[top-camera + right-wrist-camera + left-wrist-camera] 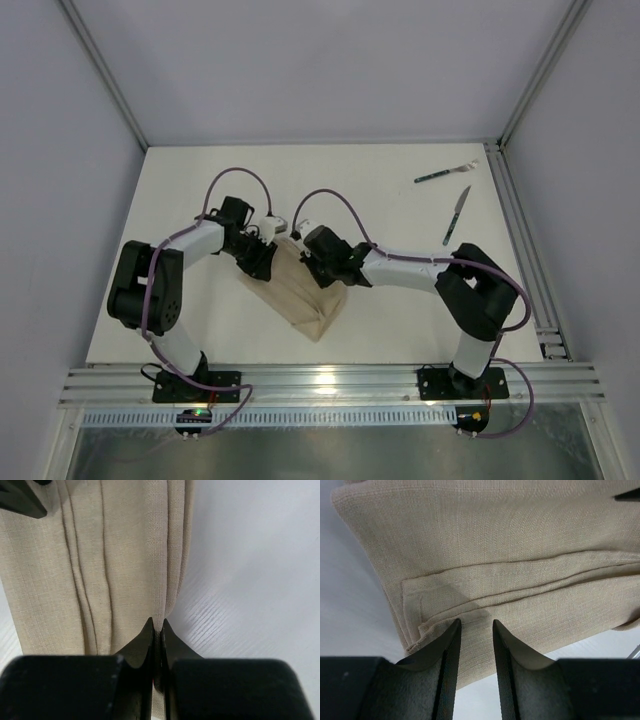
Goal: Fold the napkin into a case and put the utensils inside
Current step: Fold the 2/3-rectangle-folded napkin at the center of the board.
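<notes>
White table (400,200) is enclosed by pale walls. On it the napkin (298,295) lies partly folded, so folding is judged to be the step in hand. The right claw (157,623) is clenched on the napkin's right edge. The left claw (475,625) is parted over its hem, grasping nothing. The fork (445,173) and knife (457,215) lie well beyond the napkin, to its right. Next, the pinched layer would need to be carried across and flattened.
</notes>
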Robot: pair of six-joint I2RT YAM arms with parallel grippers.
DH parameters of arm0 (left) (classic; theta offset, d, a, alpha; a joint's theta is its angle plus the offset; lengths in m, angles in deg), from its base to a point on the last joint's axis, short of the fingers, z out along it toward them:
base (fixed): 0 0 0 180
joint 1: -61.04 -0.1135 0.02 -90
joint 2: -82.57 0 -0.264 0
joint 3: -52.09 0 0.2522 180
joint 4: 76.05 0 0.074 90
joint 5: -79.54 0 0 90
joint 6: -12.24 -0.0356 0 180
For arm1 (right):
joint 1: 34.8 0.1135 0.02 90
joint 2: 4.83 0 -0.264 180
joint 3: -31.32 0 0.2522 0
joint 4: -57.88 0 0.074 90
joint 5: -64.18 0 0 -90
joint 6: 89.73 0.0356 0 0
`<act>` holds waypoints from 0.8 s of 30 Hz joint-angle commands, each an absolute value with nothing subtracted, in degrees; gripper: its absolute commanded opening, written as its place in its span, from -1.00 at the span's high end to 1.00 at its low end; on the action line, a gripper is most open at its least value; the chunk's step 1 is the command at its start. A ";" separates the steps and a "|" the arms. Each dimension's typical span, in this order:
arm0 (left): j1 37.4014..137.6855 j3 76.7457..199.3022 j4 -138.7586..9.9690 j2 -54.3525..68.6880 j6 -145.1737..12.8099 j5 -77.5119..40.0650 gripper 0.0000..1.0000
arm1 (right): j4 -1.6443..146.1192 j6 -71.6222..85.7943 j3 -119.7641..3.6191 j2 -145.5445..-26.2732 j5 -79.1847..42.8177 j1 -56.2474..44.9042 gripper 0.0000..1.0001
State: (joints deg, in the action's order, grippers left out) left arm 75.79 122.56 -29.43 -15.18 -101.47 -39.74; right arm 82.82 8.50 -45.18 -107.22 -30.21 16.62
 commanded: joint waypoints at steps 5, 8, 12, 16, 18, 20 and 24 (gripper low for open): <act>75.46 123.16 -28.89 -17.36 -100.53 -41.58 0.31 | 75.78 8.45 -44.40 -101.69 -40.94 22.15 0.92; 75.46 122.98 -28.98 -17.18 -100.35 -41.93 0.31 | 75.42 8.44 -44.58 -102.03 -41.64 24.43 0.92; 75.46 122.90 -29.33 -17.18 -99.91 -41.84 0.31 | 74.45 8.80 -45.01 -103.70 -41.91 28.21 0.93; 75.46 122.81 -29.42 -17.18 -99.56 -41.84 0.32 | 75.85 8.62 -46.42 -106.42 -42.43 31.55 0.93; 75.46 122.63 -29.42 -17.09 -99.56 -41.93 0.33 | 76.39 8.80 -46.60 -107.13 -42.87 32.78 0.93; 75.46 122.46 -29.33 -17.09 -99.56 -41.84 0.32 | 76.65 8.88 -46.16 -107.75 -42.35 33.58 0.92; 75.20 122.63 -29.33 -16.66 -99.47 -41.84 0.32 | 77.18 10.38 -45.11 -109.85 -40.42 33.84 0.93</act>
State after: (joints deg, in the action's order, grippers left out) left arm 75.48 122.82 -29.36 -15.82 -100.20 -41.53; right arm 77.69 8.61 -44.81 -108.64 -41.11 33.62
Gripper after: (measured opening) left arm 0.339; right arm 0.073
